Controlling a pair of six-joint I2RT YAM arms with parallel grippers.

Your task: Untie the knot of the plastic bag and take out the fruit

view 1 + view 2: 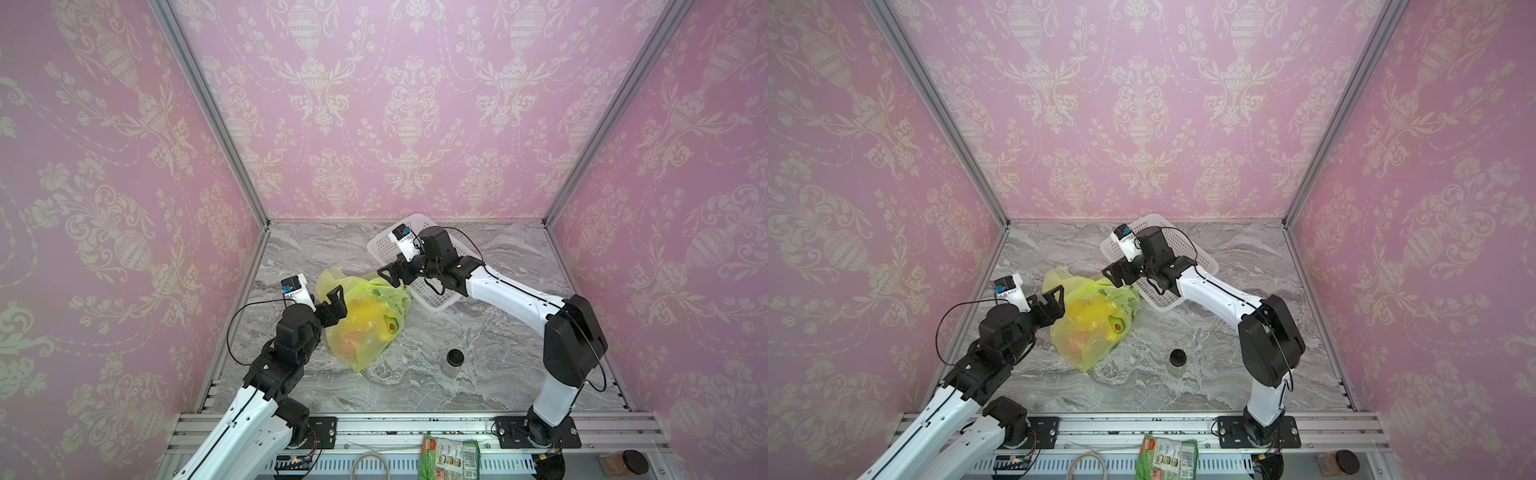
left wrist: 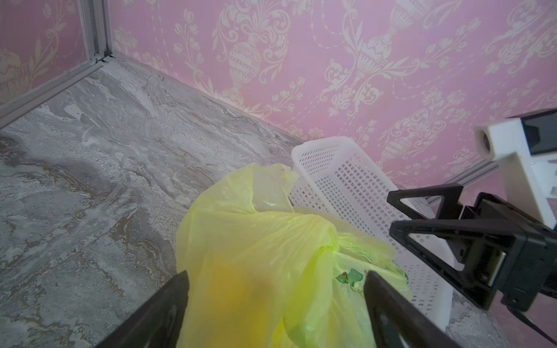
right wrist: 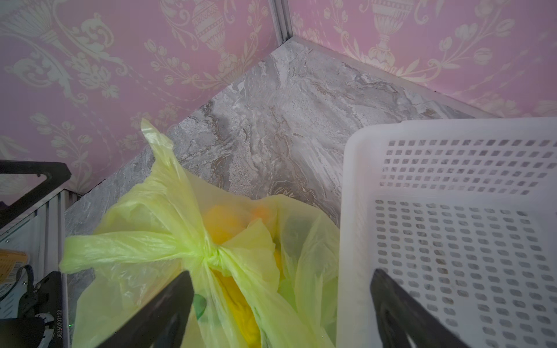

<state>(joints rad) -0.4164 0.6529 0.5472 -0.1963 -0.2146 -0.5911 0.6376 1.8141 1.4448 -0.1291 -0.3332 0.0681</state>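
The plastic bag lies on the marble floor left of centre, yellow-green and translucent. Its knot is tied, with loose strip ends sticking out. Fruit shows through the film as yellow and orange shapes, plus a green piece with an orange centre. My left gripper is open at the bag's left side, with bag film between its jaws. My right gripper is open at the bag's far right end, one finger over the bag, the other by the basket wall.
A white perforated basket stands tilted just behind and right of the bag, under my right wrist. A small jar with a black lid stands near the front. A green snack packet and a brown jar lie on the front rail.
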